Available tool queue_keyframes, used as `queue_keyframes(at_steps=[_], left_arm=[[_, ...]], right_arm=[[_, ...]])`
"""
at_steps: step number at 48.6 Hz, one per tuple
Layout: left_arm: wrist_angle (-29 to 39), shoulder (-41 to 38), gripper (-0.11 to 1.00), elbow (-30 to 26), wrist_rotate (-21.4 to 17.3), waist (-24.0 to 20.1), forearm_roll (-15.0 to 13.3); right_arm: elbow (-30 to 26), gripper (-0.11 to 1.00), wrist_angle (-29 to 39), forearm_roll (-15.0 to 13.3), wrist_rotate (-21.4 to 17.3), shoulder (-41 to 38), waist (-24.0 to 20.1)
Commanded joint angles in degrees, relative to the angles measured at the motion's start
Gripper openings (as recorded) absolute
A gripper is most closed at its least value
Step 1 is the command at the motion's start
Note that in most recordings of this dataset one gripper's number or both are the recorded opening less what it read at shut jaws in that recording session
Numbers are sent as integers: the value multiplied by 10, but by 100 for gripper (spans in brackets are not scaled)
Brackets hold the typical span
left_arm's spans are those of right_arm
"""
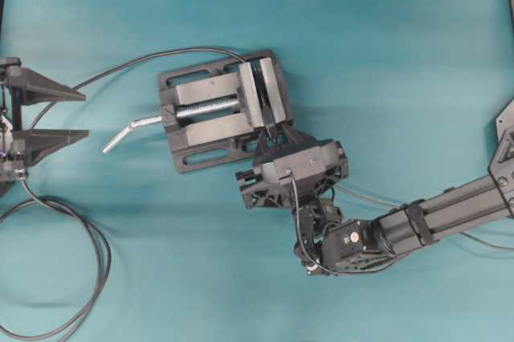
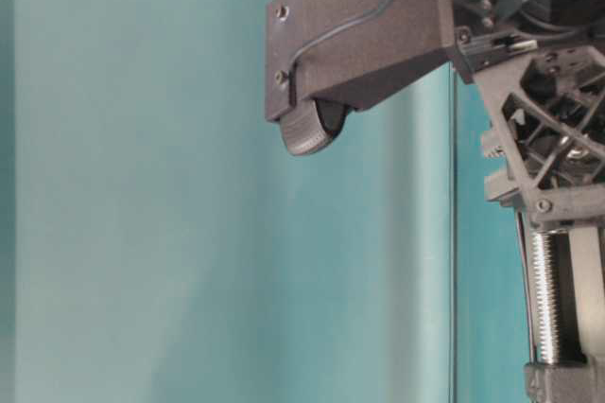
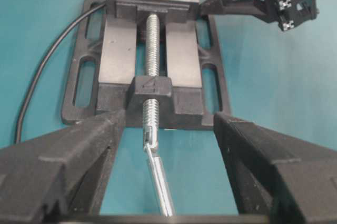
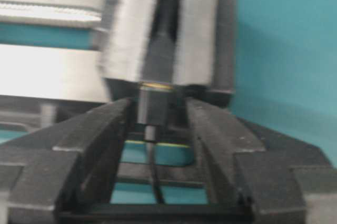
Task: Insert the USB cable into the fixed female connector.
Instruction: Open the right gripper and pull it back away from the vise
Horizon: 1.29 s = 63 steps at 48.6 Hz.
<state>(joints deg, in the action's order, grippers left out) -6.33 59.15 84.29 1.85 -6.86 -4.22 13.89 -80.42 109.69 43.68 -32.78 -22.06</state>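
The USB cable's black plug [image 4: 152, 105] sits end-on against the fixed female connector [image 4: 160, 56], a dark socket clamped between the vise's two metal jaws. A thin yellowish seam shows where they meet, and the cable [image 4: 154, 182] trails back between my fingers. My right gripper [image 4: 158, 104] straddles the plug, open, with a narrow gap on each side. From overhead the right gripper [image 1: 271, 135] points at the vise jaws and the plug shows between its fingers. My left gripper [image 1: 85, 116] waits wide open at the left edge, empty, facing the vise handle [image 3: 158, 176].
The dark grey vise [image 1: 201, 113] stands mid-table, its bent silver handle [image 1: 128, 132] pointing left. A thin black lead [image 1: 120, 69] curves from the vise's far side toward the left arm. Thicker black cable loops [image 1: 88, 278] lie at the front left.
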Motion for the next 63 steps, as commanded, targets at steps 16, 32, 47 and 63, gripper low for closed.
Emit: queue_keyframes(at_steps=[16,32,47,63], left_arm=[[9,-3,84,-5,-7,0,2],[9,-3,84,3,-7,0,2],[9,-3,84,5,-4,-11,2],[9,-3,84,4,-6,-11,3]], right_arm=[[-13,58,-17,2,3,42,-57],[4,59,-17,2,4,44,-72],[58,59,-6,1,4,91,-77],[142,60,76,-25,5,178,-79]])
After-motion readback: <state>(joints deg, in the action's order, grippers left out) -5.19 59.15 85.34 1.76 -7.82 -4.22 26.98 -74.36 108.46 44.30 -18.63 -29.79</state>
